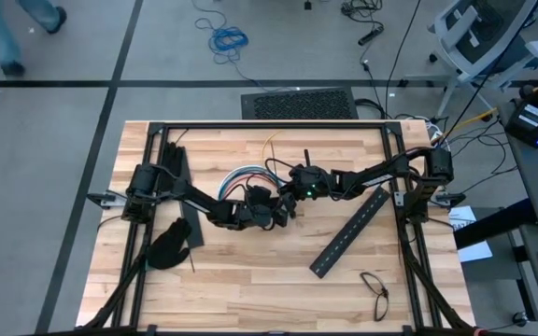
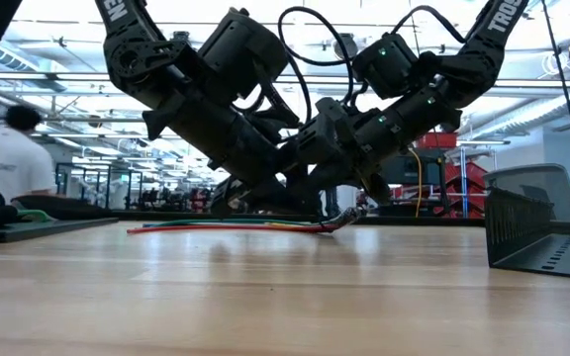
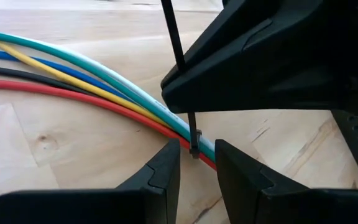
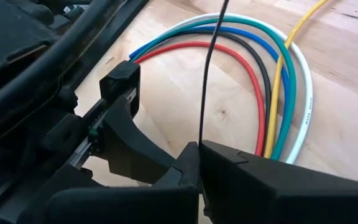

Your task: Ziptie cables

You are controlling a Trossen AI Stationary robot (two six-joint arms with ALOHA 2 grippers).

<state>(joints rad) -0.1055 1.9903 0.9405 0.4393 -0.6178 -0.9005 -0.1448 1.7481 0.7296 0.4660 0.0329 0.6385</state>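
Cables (image 3: 86,87): we see a bundle of red, black, blue, yellow, teal and white wires lying flat on the wooden table (image 1: 250,271), near its middle; it loops toward the far side and narrows to a point between the two grippers.
Ziptie (image 4: 209,74): a thin dark strip standing up from the bundle; its head (image 3: 194,151) sits on the wires where they gather, so we judge the loop already threaded but perhaps not fully snug.
Right gripper (image 4: 199,149): fingers fully closed on the ziptie tail just above the bundle; reaches in from the right.
Left gripper (image 3: 197,163): fingers only a little apart, straddling the bundle at the ziptie head; whether they press the wires or merely flank them we cannot tell; reaches in from the left.
Risk, slip: the tail is thin and smooth; a pull could draw it through the closed right fingers, leaving the loop slack.
Risk, drag: if the left fingers do not hold the wires down, the whole bundle could lift or slide with the pull instead of tightening.
Risk, stray wire: the outer white or yellow wire could escape the loop while loose.
Risk, collision: both grippers stand very close; a small sideways move could knock them together.
Elsewhere: black slotted bar (image 1: 350,231) right of centre, black glove (image 1: 169,247) at near left, both well apart.
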